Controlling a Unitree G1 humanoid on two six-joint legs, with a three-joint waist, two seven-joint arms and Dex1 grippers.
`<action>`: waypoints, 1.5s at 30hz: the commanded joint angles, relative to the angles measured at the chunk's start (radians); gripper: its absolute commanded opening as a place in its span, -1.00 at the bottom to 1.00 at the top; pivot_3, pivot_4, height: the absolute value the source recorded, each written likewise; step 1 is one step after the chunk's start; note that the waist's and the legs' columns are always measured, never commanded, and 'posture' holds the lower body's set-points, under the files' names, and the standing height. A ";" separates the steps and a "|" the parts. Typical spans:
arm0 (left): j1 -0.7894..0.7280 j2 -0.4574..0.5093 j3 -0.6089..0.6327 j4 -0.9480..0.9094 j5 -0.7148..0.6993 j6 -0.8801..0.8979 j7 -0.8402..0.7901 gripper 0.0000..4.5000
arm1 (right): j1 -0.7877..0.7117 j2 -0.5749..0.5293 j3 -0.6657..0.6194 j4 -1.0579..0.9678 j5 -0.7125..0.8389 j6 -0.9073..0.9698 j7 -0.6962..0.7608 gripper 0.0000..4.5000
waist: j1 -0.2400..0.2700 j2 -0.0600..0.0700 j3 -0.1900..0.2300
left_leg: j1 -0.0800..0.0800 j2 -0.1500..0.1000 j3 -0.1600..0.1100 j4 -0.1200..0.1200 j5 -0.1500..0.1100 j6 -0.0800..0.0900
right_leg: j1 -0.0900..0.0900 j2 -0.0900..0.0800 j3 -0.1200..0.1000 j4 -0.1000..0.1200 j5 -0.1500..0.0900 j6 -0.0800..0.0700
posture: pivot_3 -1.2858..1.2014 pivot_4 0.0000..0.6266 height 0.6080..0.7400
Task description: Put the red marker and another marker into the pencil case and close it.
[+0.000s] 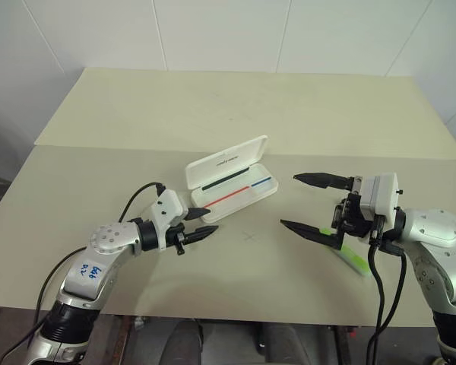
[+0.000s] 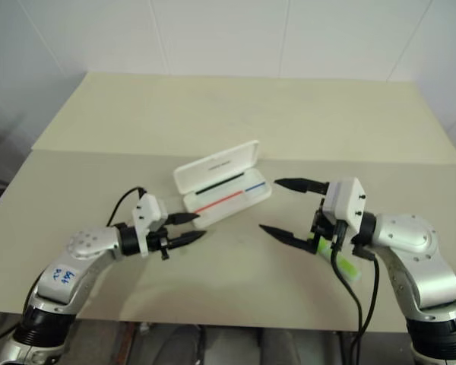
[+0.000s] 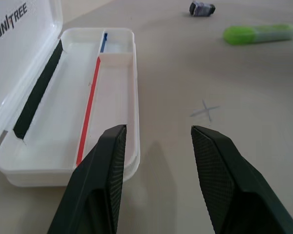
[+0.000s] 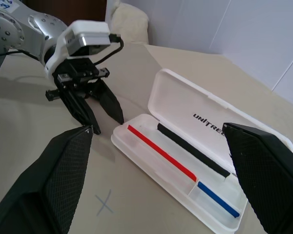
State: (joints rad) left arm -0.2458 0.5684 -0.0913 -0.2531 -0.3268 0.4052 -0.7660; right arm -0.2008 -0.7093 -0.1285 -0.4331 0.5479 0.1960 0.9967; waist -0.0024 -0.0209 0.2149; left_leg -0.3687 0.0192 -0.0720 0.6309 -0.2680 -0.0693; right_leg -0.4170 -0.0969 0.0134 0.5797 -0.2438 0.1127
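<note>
The white pencil case (image 1: 252, 194) lies open in the middle of the table, its lid (image 1: 226, 161) tilted back. A thin black line and a red-blue line lie inside the tray (image 3: 112, 97). My left gripper (image 1: 210, 221) sits low at the tray's near left end, open, with nothing between its fingers (image 3: 107, 165). The lime-green marker (image 1: 354, 259) lies on the table to the right, partly hidden under my right wrist, and is plain in the left wrist view (image 3: 260, 34). My right gripper (image 1: 289, 201) hovers wide open to the right of the case. The red marker is out of view.
A small grey-purple bit (image 3: 201, 8) lies near the green marker. A pencilled cross (image 1: 249, 236) marks the table between the grippers. The table's front edge (image 1: 235, 313) runs just below both arms, and a seam (image 1: 137, 147) crosses the top behind the case.
</note>
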 commanded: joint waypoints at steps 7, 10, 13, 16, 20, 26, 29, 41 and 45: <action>-0.094 -0.024 -0.054 0.037 0.056 0.037 0.015 -0.02 | 0.003 0.021 -0.012 -0.072 0.008 -0.007 -0.061 1.00 | 0.001 0.000 0.000 | 0.000 0.000 0.000 0.000 0.000 0.000 | 0.000 0.000 0.000 0.000 0.000 0.000 | 0.03 -0.52 1.00; -0.116 -0.026 -0.079 0.046 0.072 0.058 0.004 -0.02 | -0.002 0.026 -0.008 -0.078 0.007 -0.008 -0.076 1.00 | 0.001 0.000 0.000 | 0.000 0.000 0.000 0.000 0.000 0.000 | 0.000 0.000 0.000 -0.001 0.000 0.000 | 0.03 -0.52 1.00; -0.141 -0.023 -0.097 0.056 0.080 0.083 -0.008 -0.02 | -0.016 0.038 -0.002 -0.082 0.007 -0.009 -0.093 1.00 | -0.002 0.000 0.000 | 0.000 0.000 0.000 0.000 0.000 0.000 | 0.000 0.000 0.000 -0.001 0.000 0.000 | 0.03 -0.52 1.00; -0.159 -0.018 -0.106 0.066 0.087 0.104 -0.016 -0.02 | -0.026 0.047 0.003 -0.086 0.002 -0.012 -0.105 1.00 | -0.001 0.000 0.000 | 0.000 0.000 0.000 0.000 0.000 0.000 | 0.000 0.000 0.000 0.000 0.000 0.000 | 0.03 -0.52 1.00; -0.176 -0.015 -0.120 0.083 0.096 0.141 -0.026 -0.02 | -0.028 0.057 0.008 -0.096 -0.001 -0.012 -0.123 1.00 | 0.000 0.000 0.000 | 0.000 0.000 0.000 0.000 0.000 0.000 | 0.000 0.000 0.000 0.000 0.000 0.000 | 0.03 -0.52 1.00; -0.205 -0.002 -0.149 0.110 0.126 0.171 -0.043 -0.38 | -0.030 0.057 0.003 -0.112 0.003 -0.007 -0.143 1.00 | -0.002 0.000 0.000 | 0.000 0.000 0.000 0.000 0.000 0.000 | 0.000 0.000 0.000 0.000 0.000 0.000 | 0.03 -0.52 1.00; -0.226 0.005 -0.158 0.132 0.145 0.164 -0.051 -0.86 | -0.036 0.053 0.003 -0.113 0.005 -0.002 -0.148 1.00 | -0.002 0.000 0.000 | 0.000 0.000 0.000 0.000 0.000 0.000 | 0.000 0.000 0.000 0.000 0.000 0.000 | 0.03 -0.52 1.00; -0.279 0.054 -0.220 0.137 0.176 0.085 -0.207 -0.99 | 0.022 -0.020 -0.050 -0.097 0.030 0.026 -0.084 1.00 | 0.000 -0.001 -0.001 | 0.000 0.000 0.000 0.000 0.000 0.000 | 0.000 0.000 0.000 0.000 0.001 0.000 | 0.03 -0.52 1.00; -0.307 0.064 -0.240 0.109 0.170 0.094 -0.263 -0.99 | 0.106 -0.089 -0.115 -0.091 0.053 0.040 -0.023 1.00 | 0.002 -0.001 -0.001 | -0.001 0.000 0.000 0.000 -0.001 0.001 | 0.000 0.000 0.000 -0.002 0.000 0.001 | 0.03 -0.52 1.00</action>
State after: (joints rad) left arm -0.5411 0.6281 -0.3074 -0.1055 -0.1500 0.4948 -0.9875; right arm -0.1080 -0.7772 -0.1830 -0.5064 0.5741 0.2361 0.9493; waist -0.0008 -0.0214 0.2144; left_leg -0.3702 0.0190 -0.0718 0.6305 -0.2689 -0.0677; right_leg -0.4166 -0.0970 0.0136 0.5768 -0.2436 0.1136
